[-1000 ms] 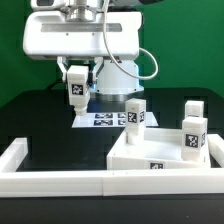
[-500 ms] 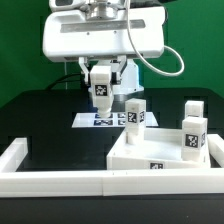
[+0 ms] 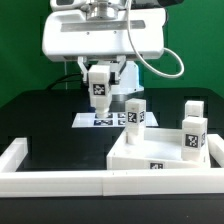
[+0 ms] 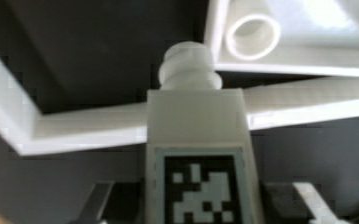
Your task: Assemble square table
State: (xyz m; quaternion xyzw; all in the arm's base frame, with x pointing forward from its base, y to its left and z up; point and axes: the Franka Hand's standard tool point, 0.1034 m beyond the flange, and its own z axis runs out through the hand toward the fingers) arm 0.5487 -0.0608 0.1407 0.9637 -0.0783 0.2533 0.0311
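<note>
Black tabletop, green backdrop: the gripper (image 3: 99,72) pinches a tagged table leg (image 3: 100,88) upright above the marker board (image 3: 100,120), its threaded tip aimed toward an open corner hole (image 4: 250,38) in the square tabletop slab (image 3: 160,158), which lies toward the exterior view's right.

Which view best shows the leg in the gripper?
The wrist view: the held leg fills the frame, tag and tip clear, above the tabletop. The exterior view shows that leg small, hanging under the gripper.
</note>
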